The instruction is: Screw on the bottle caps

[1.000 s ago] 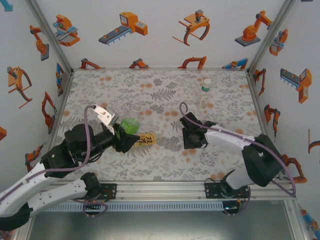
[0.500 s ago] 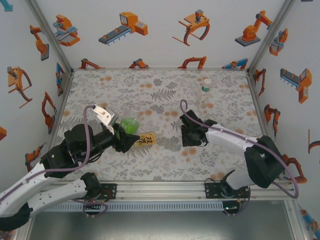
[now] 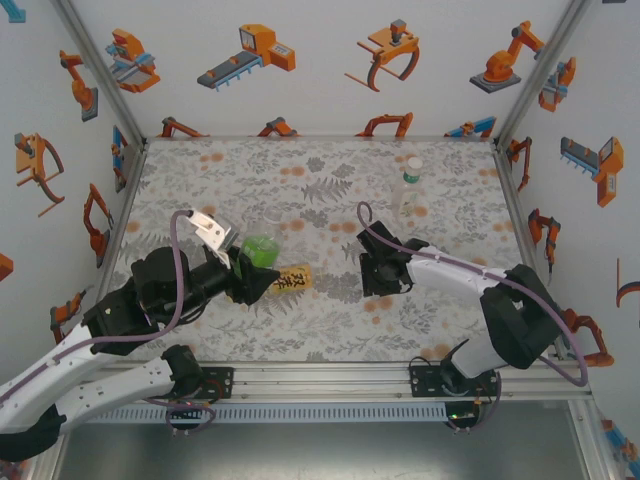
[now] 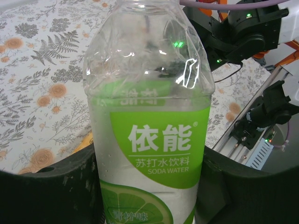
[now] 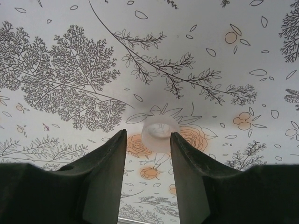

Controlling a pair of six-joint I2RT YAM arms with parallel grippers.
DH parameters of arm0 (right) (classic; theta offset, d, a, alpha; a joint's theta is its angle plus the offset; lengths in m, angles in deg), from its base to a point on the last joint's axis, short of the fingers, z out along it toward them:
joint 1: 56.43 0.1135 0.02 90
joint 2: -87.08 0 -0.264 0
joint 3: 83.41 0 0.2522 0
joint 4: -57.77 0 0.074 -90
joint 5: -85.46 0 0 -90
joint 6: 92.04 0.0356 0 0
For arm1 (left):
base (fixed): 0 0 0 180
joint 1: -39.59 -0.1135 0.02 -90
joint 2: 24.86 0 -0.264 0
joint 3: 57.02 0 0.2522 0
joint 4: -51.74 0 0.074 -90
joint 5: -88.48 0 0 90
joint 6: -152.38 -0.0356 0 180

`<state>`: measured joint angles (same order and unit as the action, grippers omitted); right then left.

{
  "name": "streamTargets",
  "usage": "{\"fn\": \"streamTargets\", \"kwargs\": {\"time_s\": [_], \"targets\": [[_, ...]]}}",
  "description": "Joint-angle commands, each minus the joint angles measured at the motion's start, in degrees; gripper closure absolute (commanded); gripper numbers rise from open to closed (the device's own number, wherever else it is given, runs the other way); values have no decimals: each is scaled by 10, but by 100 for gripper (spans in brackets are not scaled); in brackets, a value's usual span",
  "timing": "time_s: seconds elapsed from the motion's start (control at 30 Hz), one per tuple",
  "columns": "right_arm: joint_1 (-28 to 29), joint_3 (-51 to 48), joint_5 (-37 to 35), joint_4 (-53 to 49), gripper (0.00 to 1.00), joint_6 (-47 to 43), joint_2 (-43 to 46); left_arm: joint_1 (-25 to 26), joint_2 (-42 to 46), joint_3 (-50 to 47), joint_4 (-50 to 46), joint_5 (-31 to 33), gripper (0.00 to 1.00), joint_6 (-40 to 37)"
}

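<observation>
My left gripper (image 3: pixel 250 272) is shut on the body of the short green-labelled bottle (image 4: pixel 150 140), held upright; its clear upper part (image 3: pixel 262 232) rises above the jaws. Right of it, the amber bottle (image 3: pixel 291 280) with a yellow label lies on its side. A whitish translucent cap (image 5: pixel 159 133) rests on the table, hollow side up, just beyond the tips of my right gripper (image 5: pixel 148 136), which is open, one finger on either side of it without touching. The right gripper (image 3: pixel 375 272) hangs low over the table's middle. The slim clear bottle (image 3: pixel 409 188) stands at the back right.
The flowered table cloth (image 3: pixel 300 180) covers the whole floor between white side walls. A metal rail (image 3: pixel 320 375) runs along the near edge by both arm bases. The right arm (image 4: pixel 238 28) shows behind the held bottle in the left wrist view.
The right gripper has shifted slightly to the left and its jaws have spread a little. The left gripper and its bottle have stayed put.
</observation>
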<state>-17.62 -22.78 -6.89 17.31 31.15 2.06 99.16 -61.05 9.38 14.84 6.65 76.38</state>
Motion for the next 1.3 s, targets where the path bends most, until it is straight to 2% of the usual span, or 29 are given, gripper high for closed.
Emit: {"fn": "streamTargets", "kwargs": {"time_s": [0.0, 0.27, 0.53, 1.27], "targets": [[-2, 8, 2, 1, 56, 10, -9, -3, 4, 13, 9, 7, 83, 6], [-2, 11, 4, -2, 56, 13, -5, -3, 4, 14, 7, 9, 83, 3], [-2, 35, -30, -42, 56, 6, 21, -3, 7, 11, 10, 10, 83, 5], [-2, 17, -33, -37, 53, 10, -18, -4, 1, 11, 10, 7, 83, 7]]}}
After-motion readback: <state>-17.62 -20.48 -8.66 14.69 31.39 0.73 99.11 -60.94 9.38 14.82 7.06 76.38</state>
